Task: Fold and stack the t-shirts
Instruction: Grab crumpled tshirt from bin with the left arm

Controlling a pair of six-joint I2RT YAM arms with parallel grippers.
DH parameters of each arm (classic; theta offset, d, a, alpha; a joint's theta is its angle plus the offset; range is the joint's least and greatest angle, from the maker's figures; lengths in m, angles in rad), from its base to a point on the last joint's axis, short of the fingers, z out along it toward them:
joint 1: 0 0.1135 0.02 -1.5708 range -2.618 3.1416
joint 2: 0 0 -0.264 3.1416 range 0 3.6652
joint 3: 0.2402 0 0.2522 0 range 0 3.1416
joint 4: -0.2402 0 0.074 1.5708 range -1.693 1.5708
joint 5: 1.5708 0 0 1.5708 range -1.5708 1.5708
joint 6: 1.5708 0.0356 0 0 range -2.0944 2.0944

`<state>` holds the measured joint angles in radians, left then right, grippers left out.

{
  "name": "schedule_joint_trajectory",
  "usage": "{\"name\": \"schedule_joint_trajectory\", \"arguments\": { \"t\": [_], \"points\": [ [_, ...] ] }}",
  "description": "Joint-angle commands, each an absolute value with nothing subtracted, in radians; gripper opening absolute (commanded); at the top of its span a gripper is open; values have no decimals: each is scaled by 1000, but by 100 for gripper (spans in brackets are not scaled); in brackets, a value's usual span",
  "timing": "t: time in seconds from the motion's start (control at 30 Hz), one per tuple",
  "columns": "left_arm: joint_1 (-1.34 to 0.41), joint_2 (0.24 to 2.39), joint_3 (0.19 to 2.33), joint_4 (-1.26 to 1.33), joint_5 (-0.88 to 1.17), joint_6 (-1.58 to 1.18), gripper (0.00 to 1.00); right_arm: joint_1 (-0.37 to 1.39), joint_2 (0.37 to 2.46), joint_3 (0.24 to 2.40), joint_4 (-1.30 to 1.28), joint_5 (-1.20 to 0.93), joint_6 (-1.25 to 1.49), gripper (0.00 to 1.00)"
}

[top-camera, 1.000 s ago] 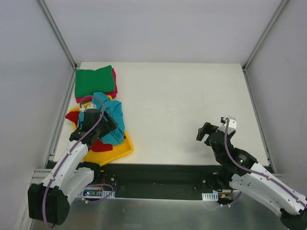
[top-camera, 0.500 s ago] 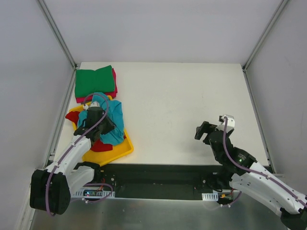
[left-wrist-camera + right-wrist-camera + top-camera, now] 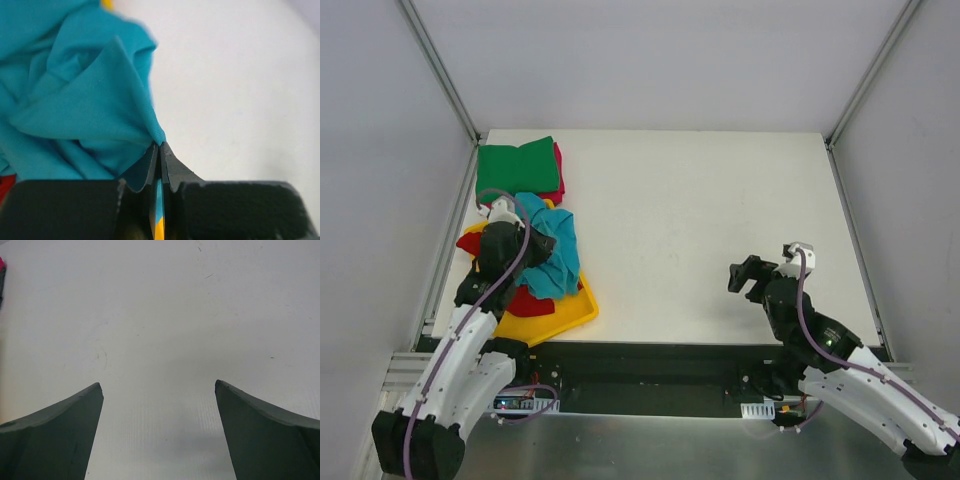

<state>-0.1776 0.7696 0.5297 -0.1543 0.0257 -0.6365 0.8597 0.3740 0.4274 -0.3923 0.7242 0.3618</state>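
A crumpled teal-blue t-shirt (image 3: 552, 262) lies on the yellow tray (image 3: 570, 318) over a red t-shirt (image 3: 528, 303). My left gripper (image 3: 542, 246) is shut on a fold of the teal-blue t-shirt (image 3: 80, 100); the wrist view shows cloth pinched between the closed fingertips (image 3: 168, 159). A folded green t-shirt (image 3: 516, 170) rests on a folded magenta-pink one (image 3: 559, 170) at the table's far left. My right gripper (image 3: 748, 274) hovers open over bare table (image 3: 160, 315) at the near right, nothing between its fingers (image 3: 60, 430).
Frame posts stand at the table's far corners. The white table (image 3: 700, 220) stretches from the tray to the right arm. The tray sits near the front left edge.
My left gripper closed on the teal-blue t-shirt and rose slightly. The right arm shifted a little.
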Motion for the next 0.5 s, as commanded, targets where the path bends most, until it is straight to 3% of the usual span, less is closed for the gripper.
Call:
{"name": "schedule_joint_trajectory", "arguments": {
  "t": [0.0,0.23,0.47],
  "points": [
    [-184,655,742,-210,20,-583,0,861,364,433,-345,660,312,96],
    [-184,699,1124,-261,41,-558,0,861,357,508,-417,601,223,96],
    [-184,994,1628,-261,322,-545,0,861,356,577,-479,578,190,96]
  ]
}}
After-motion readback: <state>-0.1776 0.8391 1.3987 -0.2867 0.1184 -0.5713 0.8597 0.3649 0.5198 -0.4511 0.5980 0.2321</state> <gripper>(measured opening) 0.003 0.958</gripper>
